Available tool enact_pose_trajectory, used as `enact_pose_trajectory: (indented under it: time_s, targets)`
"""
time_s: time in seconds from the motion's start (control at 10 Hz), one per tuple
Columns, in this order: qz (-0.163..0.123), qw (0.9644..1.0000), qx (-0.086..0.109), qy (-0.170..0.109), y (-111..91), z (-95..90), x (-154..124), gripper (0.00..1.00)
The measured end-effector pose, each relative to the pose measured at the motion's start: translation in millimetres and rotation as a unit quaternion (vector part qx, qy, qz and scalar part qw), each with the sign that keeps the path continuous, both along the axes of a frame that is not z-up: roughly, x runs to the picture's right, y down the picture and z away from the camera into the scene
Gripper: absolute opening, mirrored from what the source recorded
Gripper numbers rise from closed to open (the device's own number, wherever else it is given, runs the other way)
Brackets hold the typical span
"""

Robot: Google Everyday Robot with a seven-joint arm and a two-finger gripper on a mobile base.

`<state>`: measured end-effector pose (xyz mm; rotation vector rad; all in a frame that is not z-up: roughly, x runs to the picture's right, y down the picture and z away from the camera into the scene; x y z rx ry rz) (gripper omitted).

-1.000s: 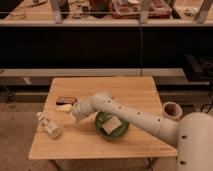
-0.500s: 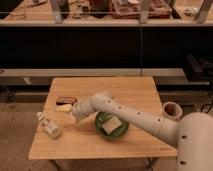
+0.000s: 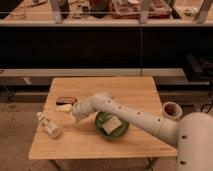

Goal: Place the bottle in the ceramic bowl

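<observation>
Bottle: one, lying near the table's left edge.
Ceramic bowl: one, green (a pale block inside).
Jaws: over the table between bottle and bowl, nearer the bottle; apart or together, I cannot tell.
Cup: one, far right.
Dark bar: one.

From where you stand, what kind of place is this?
Probably a robotics lab: a long counter with trays behind and a small wooden table. The end effector is above the table, beside the green bowl.
</observation>
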<state>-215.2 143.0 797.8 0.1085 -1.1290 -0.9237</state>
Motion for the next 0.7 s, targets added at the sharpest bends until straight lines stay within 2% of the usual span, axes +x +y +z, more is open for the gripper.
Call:
enact_pose_trajectory:
  time_s: [0.4, 0.6, 0.7]
  targets:
    - [-0.002, 1.0000, 0.001, 0.001, -0.3, 0.5, 0.9, 0.80]
    - [-0.026, 0.9995, 0.017, 0.000, -2.3, 0.5, 0.8, 0.80]
    - [-0.066, 0.9967, 0.046, -0.014, -6.0, -3.8, -5.1, 0.80]
